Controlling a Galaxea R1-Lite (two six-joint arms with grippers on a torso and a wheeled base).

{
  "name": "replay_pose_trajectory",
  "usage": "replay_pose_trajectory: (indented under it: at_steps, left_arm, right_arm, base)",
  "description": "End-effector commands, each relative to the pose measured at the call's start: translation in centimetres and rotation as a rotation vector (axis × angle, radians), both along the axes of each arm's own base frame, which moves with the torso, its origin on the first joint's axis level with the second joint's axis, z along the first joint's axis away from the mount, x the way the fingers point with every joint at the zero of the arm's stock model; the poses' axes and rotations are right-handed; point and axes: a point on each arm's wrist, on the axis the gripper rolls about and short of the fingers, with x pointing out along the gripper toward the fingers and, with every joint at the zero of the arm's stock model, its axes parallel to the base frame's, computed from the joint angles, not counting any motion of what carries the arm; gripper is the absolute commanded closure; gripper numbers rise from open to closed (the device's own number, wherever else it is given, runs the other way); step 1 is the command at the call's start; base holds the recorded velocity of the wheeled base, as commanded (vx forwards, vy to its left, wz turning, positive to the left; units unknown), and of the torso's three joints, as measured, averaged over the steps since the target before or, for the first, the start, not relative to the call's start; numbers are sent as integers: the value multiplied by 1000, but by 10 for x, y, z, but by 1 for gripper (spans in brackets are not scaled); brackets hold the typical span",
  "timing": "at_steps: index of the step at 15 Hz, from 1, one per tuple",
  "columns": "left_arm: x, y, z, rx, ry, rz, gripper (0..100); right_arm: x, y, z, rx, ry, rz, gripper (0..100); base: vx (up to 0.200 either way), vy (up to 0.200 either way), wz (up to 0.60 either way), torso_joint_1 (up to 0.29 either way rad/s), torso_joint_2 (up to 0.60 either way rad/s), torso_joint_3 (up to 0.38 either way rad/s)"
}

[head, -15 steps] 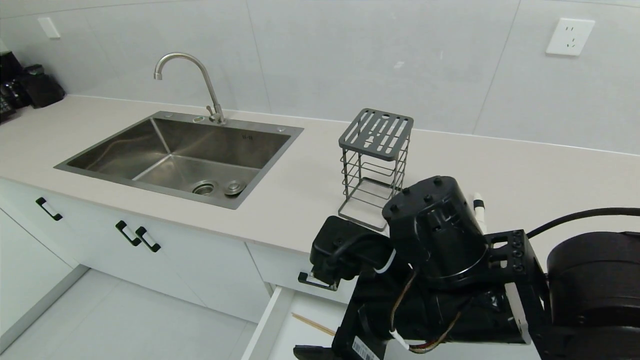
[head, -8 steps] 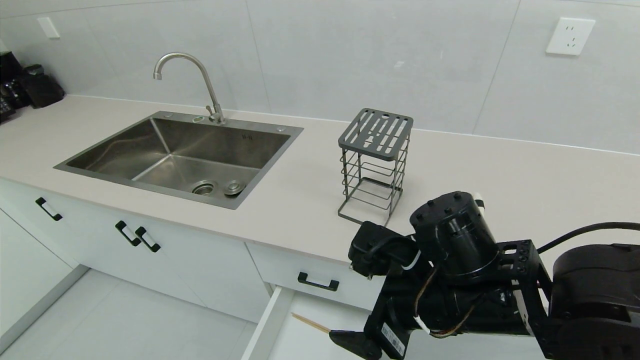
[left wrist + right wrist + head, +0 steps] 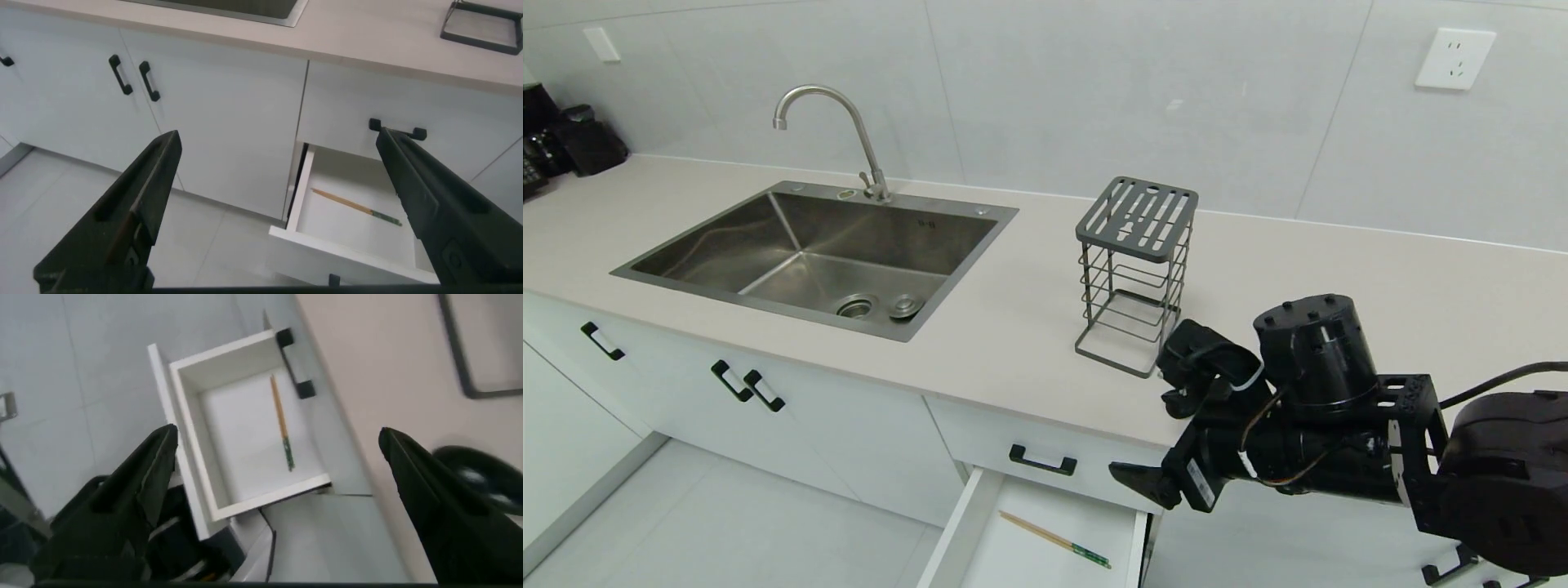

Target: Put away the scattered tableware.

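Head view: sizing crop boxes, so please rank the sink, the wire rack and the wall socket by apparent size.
Largest: sink.
Then: wire rack.
Smallest: wall socket, though it sits farther from the camera.

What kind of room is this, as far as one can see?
Most likely a kitchen: a steel sink with a tap in a counter, a tiled wall behind, and an open drawer holding a pair of chopsticks.

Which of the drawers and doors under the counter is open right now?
The lower drawer beneath the wire rack: it's pulled out, with two chopsticks lying inside. The drawer above it and the cupboard doors are shut.
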Motion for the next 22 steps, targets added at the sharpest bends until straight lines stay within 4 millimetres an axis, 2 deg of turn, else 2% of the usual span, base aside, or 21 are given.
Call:
replay_pose_trajectory:
  at_steps: [1, 4, 7, 8, 10, 12, 13, 15, 17, 22]
  left_arm:
    - [0, 0, 0, 0, 1, 0, 0]
    - [0, 0, 0, 0, 1, 0, 0]
    - [0, 0, 0, 0, 1, 0, 0]
    - [0, 0, 0, 0, 1, 0, 0]
    - [0, 0, 0, 0, 1, 0, 0]
    - [0, 0, 0, 0, 1, 0, 0]
    - [0, 0, 0, 0, 1, 0, 0]
    - [0, 0, 0, 0, 1, 0, 0]
    - [0, 0, 0, 0, 1, 0, 0]
    - [0, 0, 0, 0, 1, 2, 0]
  right_arm:
    - [6, -15, -5, -3, 3, -48, 0]
    - [3, -34, -10, -13, 14, -92, 0]
    - [14, -49, -8, -54, -38, -110, 0]
    - [22, -54, -3, -76, -86, -111, 0]
    - [40, -78, 4, -101, -143, -94, 0]
    - [56, -96, 0, -122, -137, -124, 0]
    - [58, -97, -2, -120, -127, -118, 0]
    - [81, -97, -14, -89, -84, -64, 0]
    - [96, -93, -15, -80, -81, -51, 0]
    - [105, -100, -23, -72, -19, -29, 0]
  base:
    - [0, 0, 0, 0, 0, 0]
    - [0, 0, 0, 0, 0, 0]
    - [0, 0, 0, 0, 0, 0]
    - [0, 0, 0, 0, 0, 0]
    - [0, 0, 0, 0, 0, 0]
    - [0, 0, 0, 0, 0, 0]
    - [0, 0, 0, 0, 0, 0]
    - [0, 0, 0, 0, 0, 0]
    - [0, 0, 0, 0, 0, 0]
    - [0, 0, 0, 0, 0, 0]
